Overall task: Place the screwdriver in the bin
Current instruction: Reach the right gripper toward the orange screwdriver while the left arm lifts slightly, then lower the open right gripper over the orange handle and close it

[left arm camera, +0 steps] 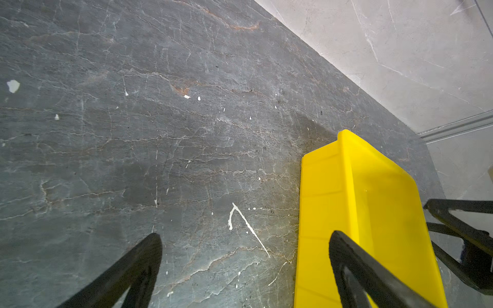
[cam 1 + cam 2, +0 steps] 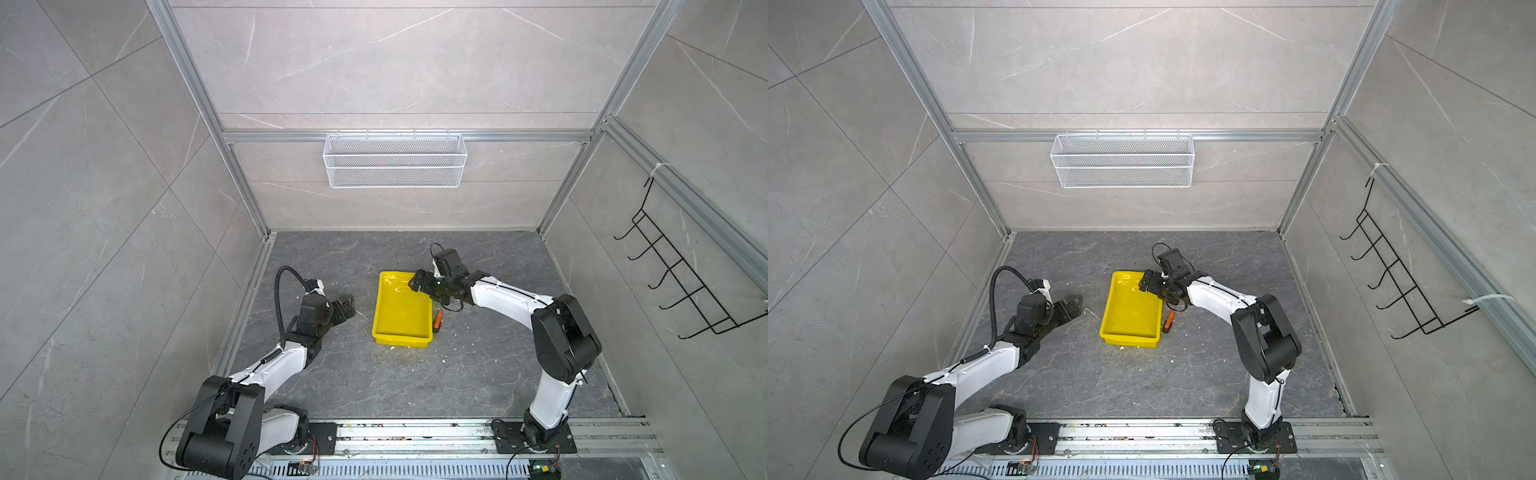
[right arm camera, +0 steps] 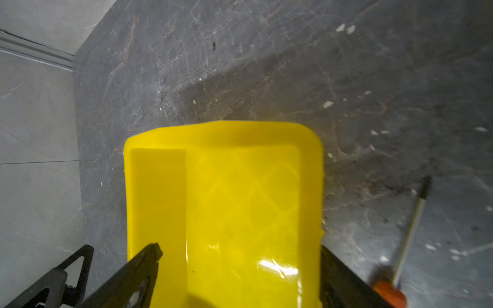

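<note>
My right gripper (image 2: 417, 282) hangs wide open and empty over the bin (image 2: 401, 320). The screwdriver (image 3: 410, 232) lies on the floor just outboard of one finger, roughly parallel to the fingers. I'd use the right arm, it's nearer.

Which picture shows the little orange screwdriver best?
Right wrist view: the screwdriver is close, handle and long shaft showing. Both top views show a tiny orange speck beside the bin. Left wrist view misses it.

One orange-handled screwdriver (image 2: 437, 321). One yellow bin (image 2: 401, 316). One white wire mesh basket (image 2: 395, 160). One black wire rack (image 2: 681, 262) with five hooks. Two robot arms, the left arm (image 2: 274, 365) and the right arm (image 2: 507, 299), each with one pair of jaws.
</note>
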Robot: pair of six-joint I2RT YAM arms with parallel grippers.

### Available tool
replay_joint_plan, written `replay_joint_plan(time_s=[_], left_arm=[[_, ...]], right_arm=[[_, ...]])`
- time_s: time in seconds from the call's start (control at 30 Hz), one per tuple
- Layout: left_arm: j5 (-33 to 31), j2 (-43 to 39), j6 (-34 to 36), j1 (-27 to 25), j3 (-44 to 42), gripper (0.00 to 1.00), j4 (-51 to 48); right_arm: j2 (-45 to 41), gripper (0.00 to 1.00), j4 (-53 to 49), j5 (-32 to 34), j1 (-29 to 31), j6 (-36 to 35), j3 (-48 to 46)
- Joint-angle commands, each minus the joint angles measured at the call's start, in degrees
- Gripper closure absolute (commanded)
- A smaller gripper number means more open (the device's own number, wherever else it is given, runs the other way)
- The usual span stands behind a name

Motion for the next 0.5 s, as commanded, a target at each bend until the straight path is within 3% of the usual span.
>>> replay_joint_plan(time_s=[0.0, 0.23, 0.47], left_arm=[[-2.9, -0.7, -1.7, 0.3, 1.1, 0.0, 1.2], [-9.1, -0.4, -7.0, 2.1, 2.0, 0.0, -5.4], [-3.6, 1.5, -4.5, 2.5, 3.0, 0.03, -3.1]], right_arm=[[2.8, 0.08, -2.6, -2.7, 0.5, -1.6, 3.5], [1.0, 0.08, -8.6, 0.6, 0.4, -6.1, 6.6], [-8.1, 0.1, -21.1, 13.2, 0.4, -8.8, 6.3]])
